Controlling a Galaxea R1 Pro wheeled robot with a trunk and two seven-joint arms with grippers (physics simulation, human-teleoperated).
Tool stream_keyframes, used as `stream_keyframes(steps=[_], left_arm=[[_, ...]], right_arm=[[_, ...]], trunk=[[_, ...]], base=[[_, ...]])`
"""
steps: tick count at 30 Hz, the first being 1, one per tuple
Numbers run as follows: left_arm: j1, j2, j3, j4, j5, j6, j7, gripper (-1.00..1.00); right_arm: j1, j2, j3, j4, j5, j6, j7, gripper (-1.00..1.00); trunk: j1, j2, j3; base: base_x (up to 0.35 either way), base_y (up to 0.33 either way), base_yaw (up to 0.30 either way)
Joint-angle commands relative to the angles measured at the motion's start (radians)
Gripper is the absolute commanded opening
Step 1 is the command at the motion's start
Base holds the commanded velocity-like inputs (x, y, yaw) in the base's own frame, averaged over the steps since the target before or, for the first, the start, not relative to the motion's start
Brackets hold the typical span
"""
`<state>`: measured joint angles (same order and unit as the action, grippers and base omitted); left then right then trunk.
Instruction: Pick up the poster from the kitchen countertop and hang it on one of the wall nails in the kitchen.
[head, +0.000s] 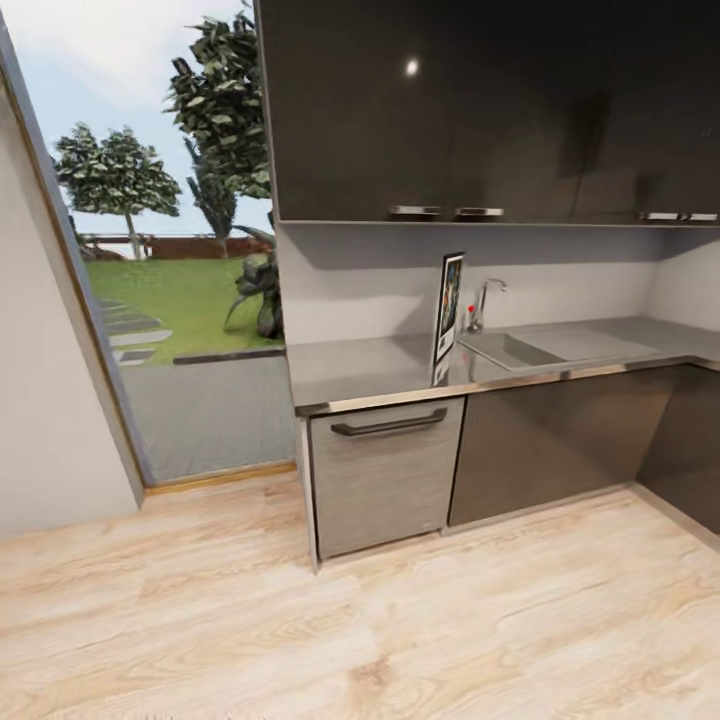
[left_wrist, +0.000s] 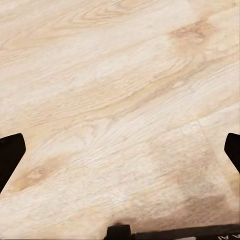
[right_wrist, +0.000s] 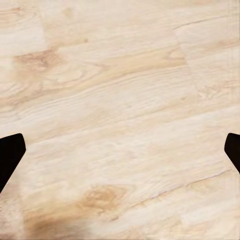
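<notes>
Nearest is the pale wood floor (head: 400, 640). In the left wrist view the left pincer (left_wrist: 120, 150) hangs over those boards with its two dark fingertips (left_wrist: 10, 155) at opposite edges of the picture, spread wide and holding nothing. The right pincer (right_wrist: 120, 152) hangs over the floor the same way, wide and empty.

Farther off stands the bench (head: 370, 365), shiny grey steel over grey cabinet fronts (head: 385, 480) with a dark bar handle (head: 390, 424). The poster (head: 447, 315) stands upright on the bench near its front edge, seen almost edge-on, just left of the sink (head: 510, 350) and tap (head: 485, 300). Dark wall cupboards (head: 480, 110) hang above. To the left, an opening shows lawn (head: 180, 300) and trees (head: 120, 175).
</notes>
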<state>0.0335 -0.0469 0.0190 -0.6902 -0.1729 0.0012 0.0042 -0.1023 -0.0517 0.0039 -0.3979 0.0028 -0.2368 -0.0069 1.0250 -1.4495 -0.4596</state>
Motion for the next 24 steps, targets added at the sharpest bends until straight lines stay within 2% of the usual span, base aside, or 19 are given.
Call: stream_keyframes(steps=[1, 3, 7, 9, 12, 18, 24], left_arm=[[0.0, -0.001, 0.002, -0.002, -0.01, 0.0, 0.0, 1.0], [0.0, -0.001, 0.002, -0.002, -0.001, 0.0, 0.0, 1.0], [0.0, 0.0, 0.005, -0.002, 0.071, -0.001, 0.0, 1.0], [0.0, 0.001, 0.006, -0.002, 0.127, -0.002, 0.0, 1.0], [0.0, 0.001, 0.007, -0.002, 0.158, -0.001, 0.0, 1.0], [0.0, 0.001, 0.008, -0.001, 0.173, 0.001, 0.0, 1.0], [0.0, 0.001, 0.009, -0.002, 0.174, 0.002, 0.0, 1.0]], right_arm=[[0.0, 0.0, 0.001, 0.001, 0.0, -0.003, -0.001, 1.0], [0.0, 0.001, 0.001, 0.001, 0.0, -0.004, -0.002, 1.0], [0.0, 0.001, 0.0, 0.001, 0.001, -0.004, -0.002, 1.0], [0.0, 0.001, -0.001, 0.001, 0.0, -0.004, -0.002, 1.0], [0.0, 0.001, -0.002, 0.001, 0.001, -0.004, -0.002, 1.0], [0.0, 0.0, -0.003, 0.001, 0.001, -0.003, -0.002, 1.0], [0.0, -0.004, -0.006, -0.018, -0.006, -0.011, -0.001, 1.0]], trunk=[[0.0, 0.0, -0.001], [0.0, 0.0, -0.001], [0.0, 0.0, -0.001], [0.0, 0.0, -0.001], [0.0, 0.0, -0.001], [0.0, 0.0, -0.001], [0.0, 0.0, -0.001]], base=[[0.0, -0.034, 0.287], [0.0, -0.019, 0.29], [0.0, -0.007, 0.291], [0.0, -0.002, 0.292], [0.0, -0.001, 0.292], [0.05, 0.0, 0.249], [0.274, 0.0, 0.05]])
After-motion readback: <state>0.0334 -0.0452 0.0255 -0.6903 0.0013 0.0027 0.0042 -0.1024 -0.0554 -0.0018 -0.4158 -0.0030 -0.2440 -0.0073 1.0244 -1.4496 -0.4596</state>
